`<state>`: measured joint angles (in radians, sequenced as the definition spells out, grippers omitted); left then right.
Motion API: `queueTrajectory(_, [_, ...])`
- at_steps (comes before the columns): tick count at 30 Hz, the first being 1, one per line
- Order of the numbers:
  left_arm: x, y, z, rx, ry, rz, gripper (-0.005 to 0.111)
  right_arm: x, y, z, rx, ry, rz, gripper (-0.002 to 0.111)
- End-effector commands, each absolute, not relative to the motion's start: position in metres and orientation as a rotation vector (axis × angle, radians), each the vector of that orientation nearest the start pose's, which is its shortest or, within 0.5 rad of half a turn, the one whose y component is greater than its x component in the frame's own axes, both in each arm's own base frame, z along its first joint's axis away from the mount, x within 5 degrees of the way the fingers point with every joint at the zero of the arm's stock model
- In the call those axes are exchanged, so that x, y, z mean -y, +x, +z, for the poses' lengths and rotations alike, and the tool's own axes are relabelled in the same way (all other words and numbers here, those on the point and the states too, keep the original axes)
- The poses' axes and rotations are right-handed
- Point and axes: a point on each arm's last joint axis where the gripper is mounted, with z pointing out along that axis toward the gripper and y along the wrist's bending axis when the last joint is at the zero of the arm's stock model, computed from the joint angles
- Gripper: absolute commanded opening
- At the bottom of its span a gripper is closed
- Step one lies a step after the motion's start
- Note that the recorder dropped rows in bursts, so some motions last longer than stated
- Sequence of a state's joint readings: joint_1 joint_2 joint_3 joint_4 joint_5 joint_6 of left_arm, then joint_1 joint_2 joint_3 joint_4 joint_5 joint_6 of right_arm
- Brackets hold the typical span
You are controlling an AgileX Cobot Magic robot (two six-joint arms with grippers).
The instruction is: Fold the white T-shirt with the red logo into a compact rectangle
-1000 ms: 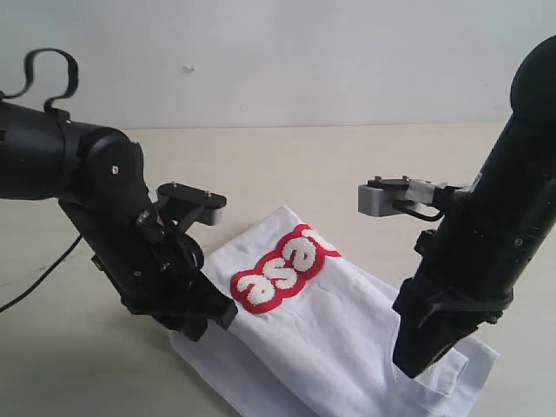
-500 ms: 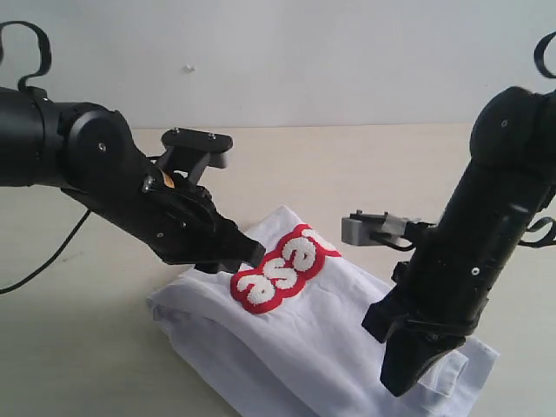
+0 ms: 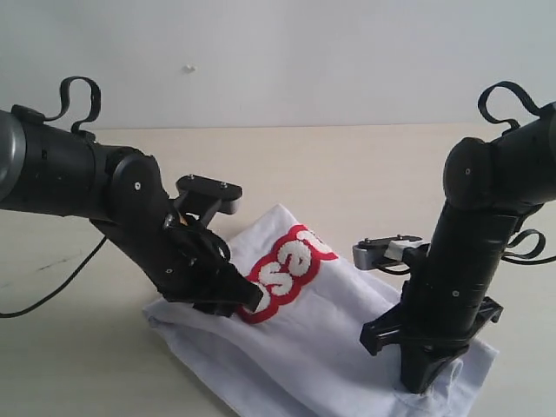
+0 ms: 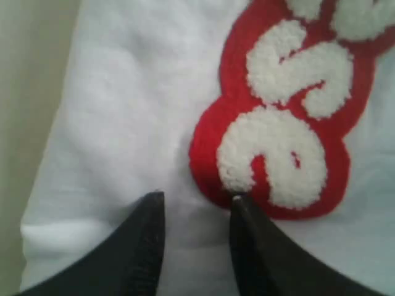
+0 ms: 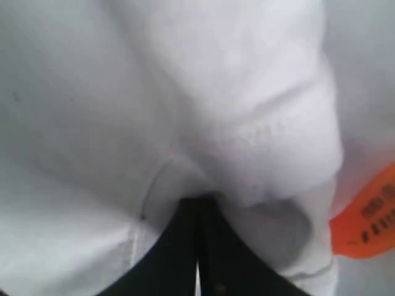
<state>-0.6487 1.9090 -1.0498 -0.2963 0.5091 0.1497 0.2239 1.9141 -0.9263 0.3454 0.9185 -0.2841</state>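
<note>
The white T-shirt (image 3: 326, 343) lies partly folded on the table, with the red logo (image 3: 291, 268) facing up near its far end. My left gripper (image 3: 247, 301) rests on the cloth at the logo's near end. In the left wrist view it (image 4: 197, 202) is open, both fingertips touching the shirt (image 4: 123, 92), one at the edge of the logo (image 4: 278, 117). My right gripper (image 3: 423, 382) presses into the shirt's near right part. In the right wrist view it (image 5: 197, 202) is shut, its tips pushed under a fold (image 5: 185, 80) beside the orange neck tag (image 5: 367, 217).
The shirt lies on a pale beige table (image 3: 347, 165) with a white wall behind. A black cable (image 3: 52, 271) trails across the table at the left. Both arms lean in over the shirt from either side.
The left gripper has come down and to the right onto the shirt at the logo's end. The right gripper has dropped lower onto the shirt's near right part.
</note>
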Motion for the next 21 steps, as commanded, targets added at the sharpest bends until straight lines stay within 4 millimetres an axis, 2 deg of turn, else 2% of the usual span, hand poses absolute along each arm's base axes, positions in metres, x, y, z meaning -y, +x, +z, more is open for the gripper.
queueTrajectory(1, [0.220,0.264,0.130,-2.866,0.860,-0.346,0.036,-0.085,0.293,0.093,-3.151,-0.389,0.288,0.000])
queueTrajectory(3, [0.219,0.261,0.130,-2.904,0.878,-0.341,0.036,-0.085,0.302,0.094,-3.088,-0.310,0.270,0.000])
queueTrajectory(9, [0.215,0.252,0.129,-2.998,0.925,-0.330,0.036,-0.091,0.329,0.108,-2.932,-0.218,0.292,0.000])
queueTrajectory(15, [0.214,0.250,0.130,-3.012,0.967,-0.327,0.036,-0.096,0.351,0.126,-2.827,-0.217,0.296,0.000])
queueTrajectory(18, [0.216,0.253,0.142,-2.969,0.970,-0.345,0.036,-0.098,0.356,0.133,-2.815,-0.219,0.310,0.000])
queueTrajectory(21, [0.219,0.259,0.160,-2.877,0.965,-0.366,0.036,-0.098,0.350,0.140,-2.850,-0.256,0.332,0.000])
